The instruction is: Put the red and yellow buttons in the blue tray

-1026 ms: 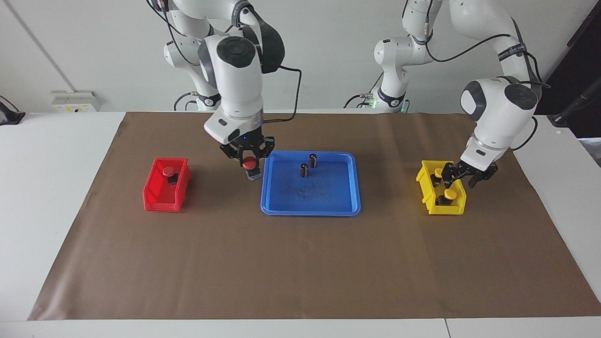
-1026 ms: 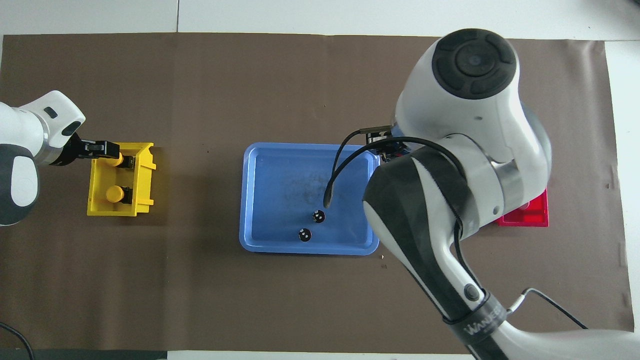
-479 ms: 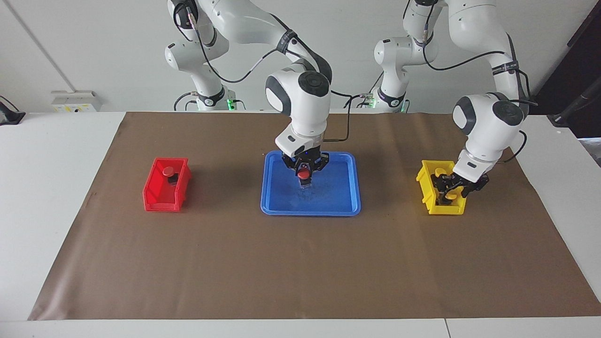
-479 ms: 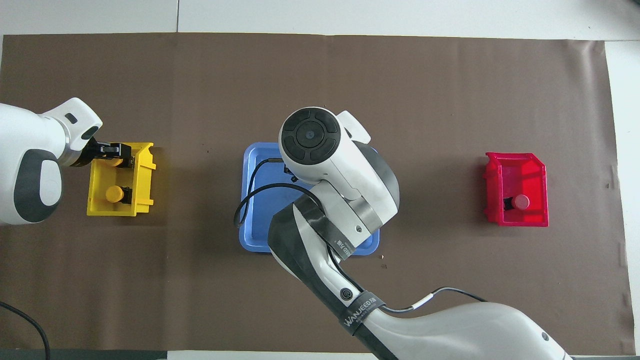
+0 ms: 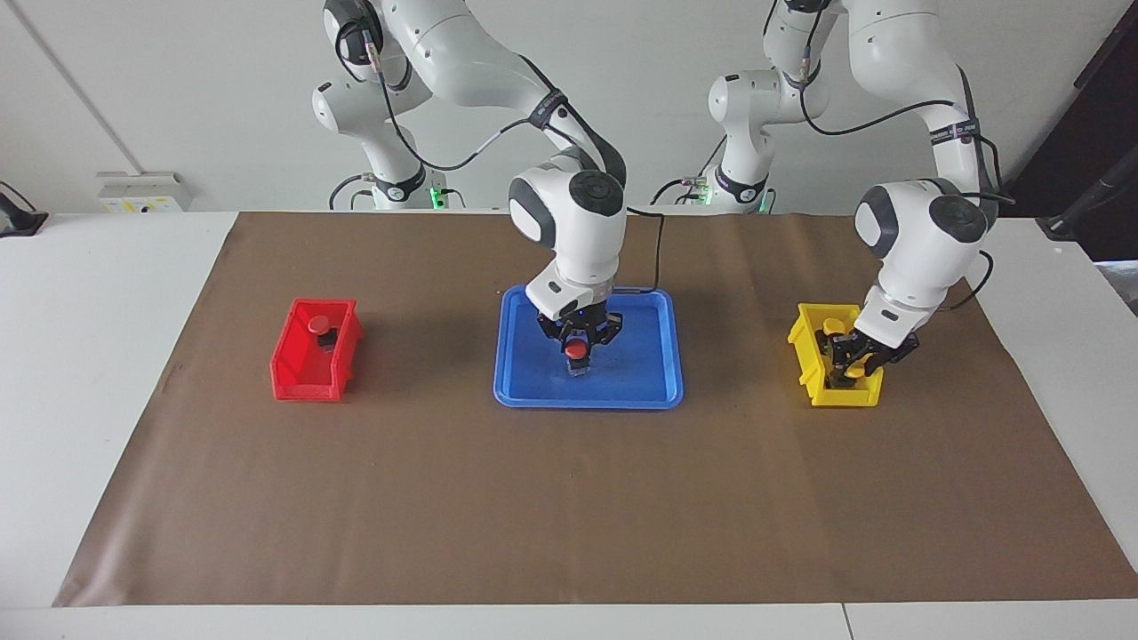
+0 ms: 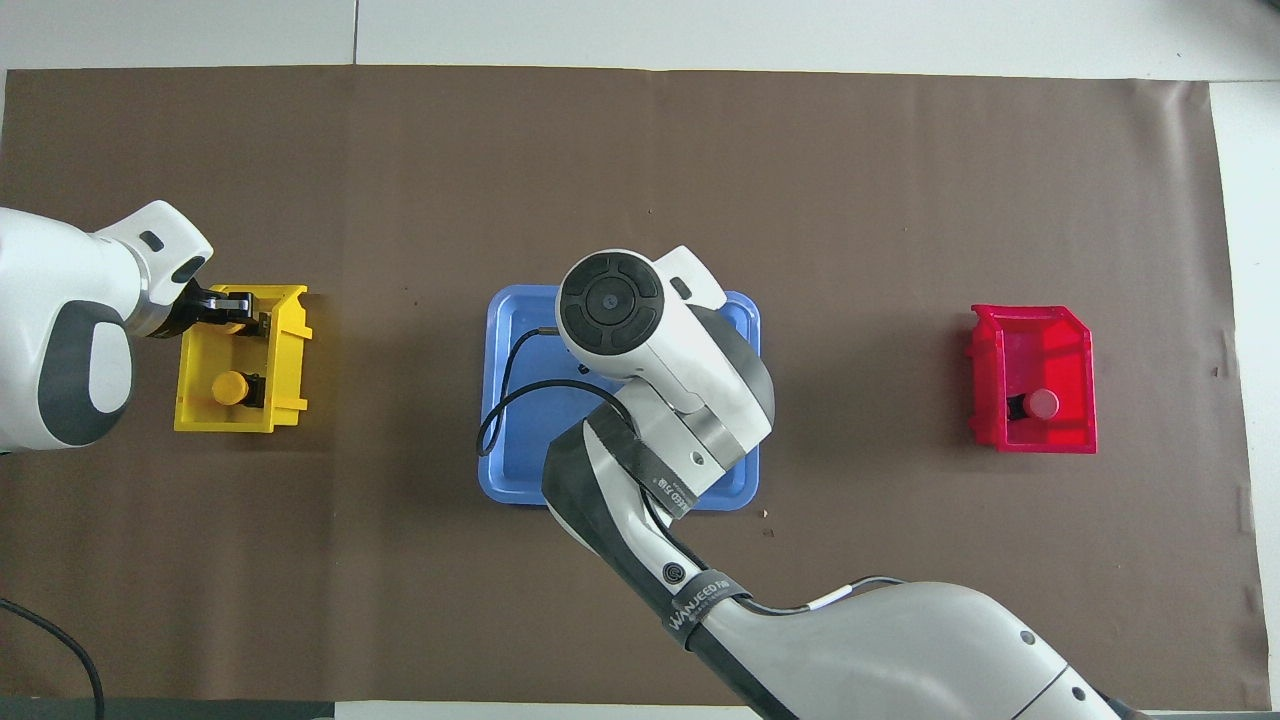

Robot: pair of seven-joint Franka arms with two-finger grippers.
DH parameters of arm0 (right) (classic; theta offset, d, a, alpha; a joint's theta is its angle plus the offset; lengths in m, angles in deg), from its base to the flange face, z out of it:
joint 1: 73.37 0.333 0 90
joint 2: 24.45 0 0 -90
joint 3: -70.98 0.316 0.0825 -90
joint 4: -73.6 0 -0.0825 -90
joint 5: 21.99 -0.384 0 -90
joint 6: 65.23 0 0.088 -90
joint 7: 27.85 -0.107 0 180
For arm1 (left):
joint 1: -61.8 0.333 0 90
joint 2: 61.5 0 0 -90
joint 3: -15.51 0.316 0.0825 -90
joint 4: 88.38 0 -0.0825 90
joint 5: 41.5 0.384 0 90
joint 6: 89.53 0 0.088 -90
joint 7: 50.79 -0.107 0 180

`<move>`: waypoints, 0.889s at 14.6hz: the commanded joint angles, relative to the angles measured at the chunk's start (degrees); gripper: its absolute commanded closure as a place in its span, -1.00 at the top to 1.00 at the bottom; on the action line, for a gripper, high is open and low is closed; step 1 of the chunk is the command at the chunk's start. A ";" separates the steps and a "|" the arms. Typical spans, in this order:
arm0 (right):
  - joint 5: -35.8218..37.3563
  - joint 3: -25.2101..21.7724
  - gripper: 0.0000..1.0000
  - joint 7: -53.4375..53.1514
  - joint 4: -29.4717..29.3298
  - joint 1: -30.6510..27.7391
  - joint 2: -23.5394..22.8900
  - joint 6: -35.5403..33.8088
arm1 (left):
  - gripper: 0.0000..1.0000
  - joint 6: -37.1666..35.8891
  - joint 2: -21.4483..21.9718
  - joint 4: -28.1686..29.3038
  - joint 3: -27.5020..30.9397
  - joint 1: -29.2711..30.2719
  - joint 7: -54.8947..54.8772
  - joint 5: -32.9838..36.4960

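Observation:
My right gripper (image 5: pixel 577 340) is shut on a red button (image 5: pixel 577 350) and holds it low over the middle of the blue tray (image 5: pixel 646 378); I cannot tell whether its base touches the floor. In the overhead view my right arm hides that button and most of the tray (image 6: pixel 497 400). A second red button (image 5: pixel 317 325) sits in the red bin (image 5: pixel 307 373). My left gripper (image 5: pixel 852 354) is down in the yellow bin (image 5: pixel 807 351) at the yellow button (image 5: pixel 856 369) farther from the robots. The other yellow button (image 6: pixel 230 387) stands in the bin's nearer half.
The red bin (image 6: pixel 1035 440) stands toward the right arm's end of the brown mat, the yellow bin (image 6: pixel 290 360) toward the left arm's end, and the tray between them. My right arm hides the two dark cylinders in the tray.
My right gripper carried the red button from beside the tray to over its middle and lowered it. My left gripper sank deeper into the yellow bin over the farther yellow button.

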 commanded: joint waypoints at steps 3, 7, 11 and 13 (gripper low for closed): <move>1.02 0.02 0.37 -1.30 2.73 -0.60 1.16 3.11 | -0.93 -4.43 0.10 -4.71 0.08 0.44 0.95 1.25; 0.94 -0.42 1.00 1.23 -3.94 -4.10 2.82 -5.04 | -0.93 -23.93 -3.49 -24.66 -0.35 -3.04 4.69 1.52; -1.60 -0.25 1.00 24.30 7.95 -17.96 18.17 -10.78 | -0.92 -17.13 -2.28 -19.62 -0.53 -19.20 32.88 1.43; -6.43 -0.34 1.00 39.94 17.89 -27.28 26.45 -9.99 | -0.92 -16.24 -2.19 -18.55 -0.62 -26.24 40.99 1.25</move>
